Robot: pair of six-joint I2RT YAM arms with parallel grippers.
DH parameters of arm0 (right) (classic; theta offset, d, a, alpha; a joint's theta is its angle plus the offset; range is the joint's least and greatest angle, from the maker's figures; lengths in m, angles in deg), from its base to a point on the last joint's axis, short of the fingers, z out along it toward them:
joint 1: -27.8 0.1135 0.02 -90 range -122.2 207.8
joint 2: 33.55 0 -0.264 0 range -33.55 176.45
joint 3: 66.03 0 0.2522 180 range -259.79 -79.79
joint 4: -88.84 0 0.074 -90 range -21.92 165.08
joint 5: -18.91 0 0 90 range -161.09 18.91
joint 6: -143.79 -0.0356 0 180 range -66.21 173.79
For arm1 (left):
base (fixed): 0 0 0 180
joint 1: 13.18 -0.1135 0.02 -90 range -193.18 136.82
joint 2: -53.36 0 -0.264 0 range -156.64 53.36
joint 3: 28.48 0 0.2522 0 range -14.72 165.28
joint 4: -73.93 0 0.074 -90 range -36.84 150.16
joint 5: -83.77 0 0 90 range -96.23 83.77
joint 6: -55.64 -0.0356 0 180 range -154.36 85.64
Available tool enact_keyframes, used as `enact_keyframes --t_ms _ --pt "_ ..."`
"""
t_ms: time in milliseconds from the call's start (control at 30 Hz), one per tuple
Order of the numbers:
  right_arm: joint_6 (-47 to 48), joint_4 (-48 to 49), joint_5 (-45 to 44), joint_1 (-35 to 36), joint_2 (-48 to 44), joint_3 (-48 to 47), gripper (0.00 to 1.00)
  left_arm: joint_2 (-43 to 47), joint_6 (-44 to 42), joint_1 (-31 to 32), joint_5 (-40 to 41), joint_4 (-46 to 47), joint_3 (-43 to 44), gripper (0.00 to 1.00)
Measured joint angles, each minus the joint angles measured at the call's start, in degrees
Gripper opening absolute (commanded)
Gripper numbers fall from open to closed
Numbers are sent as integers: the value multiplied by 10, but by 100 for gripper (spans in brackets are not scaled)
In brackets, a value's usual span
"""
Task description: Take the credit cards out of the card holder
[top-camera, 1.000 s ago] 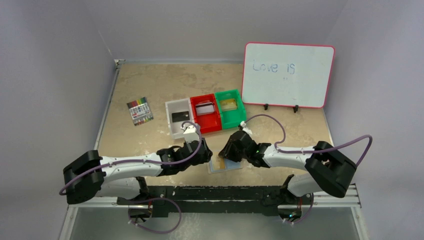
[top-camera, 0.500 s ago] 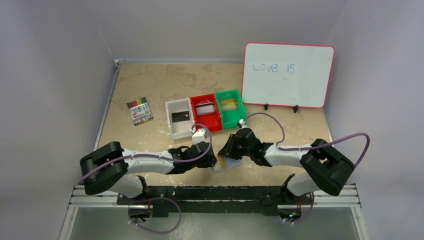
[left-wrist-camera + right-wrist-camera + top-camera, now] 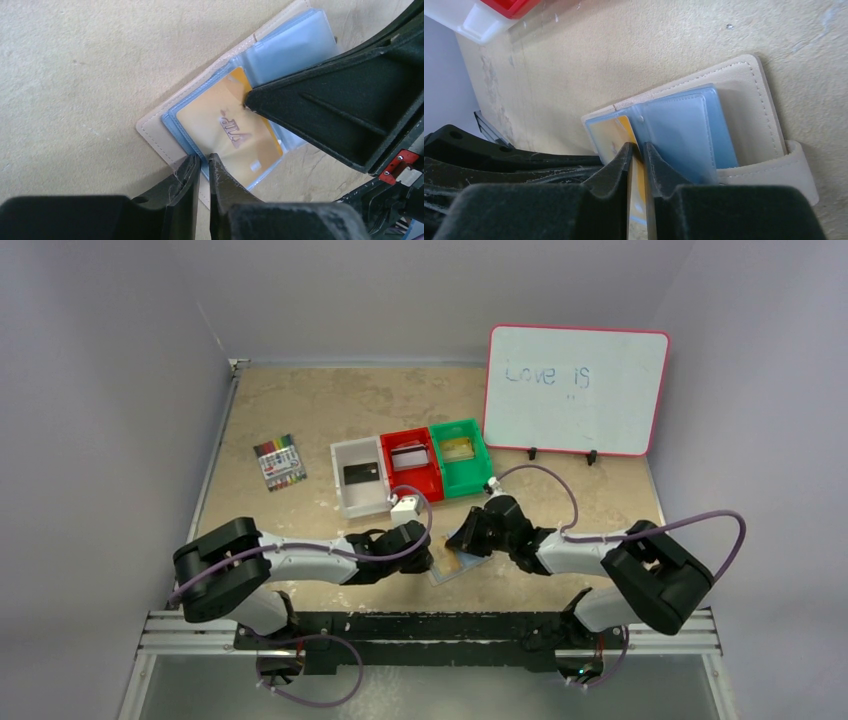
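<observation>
- Two arms meet over the card holder [image 3: 452,568], which lies open and flat on the table [image 3: 300,400] just ahead of their bases, its pale blue sleeves [image 3: 295,45] facing up.
- The left gripper [image 3: 204,160] has its fingers drawn to a thin slit at the near corner of the sleeves. Whether they pinch the plastic cannot be told.
- The right gripper [image 3: 637,147] has its fingers nearly together, tips at the edge of the gold card [image 3: 225,125] that sits in a sleeve. No grip can be confirmed.
- Behind the holder, the white bin [image 3: 345,498] holds a black card [image 3: 362,473], the red bin [image 3: 425,490] a silver-grey card [image 3: 408,456] and the green bin [image 3: 480,472] a tan card [image 3: 458,448].
- A pack of markers [image 3: 279,462] lies well to the left, and a whiteboard [image 3: 575,390] stands at the back right.
</observation>
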Motion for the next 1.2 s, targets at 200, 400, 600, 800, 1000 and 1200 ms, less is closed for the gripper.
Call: enact_keyframes --t_ms 200,400,600,800,1000,1200 --pt "13 18 10 -17 -5 13 3 -20 -11 0 -3 -1 20 3" --pt "19 24 24 -28 -25 23 0 -24 -14 0 -3 -7 25 1" --pt "21 20 42 -43 -48 30 0 -33 -25 0 -1 -9 35 0" --pt "23 19 55 -61 -57 39 0 -39 -37 0 -1 -4 39 0" --pt "24 12 60 -78 -57 43 0 -41 -42 0 0 -1 39 0" --pt "24 10 60 -87 -57 43 0 -41 -50 0 0 0 39 0"
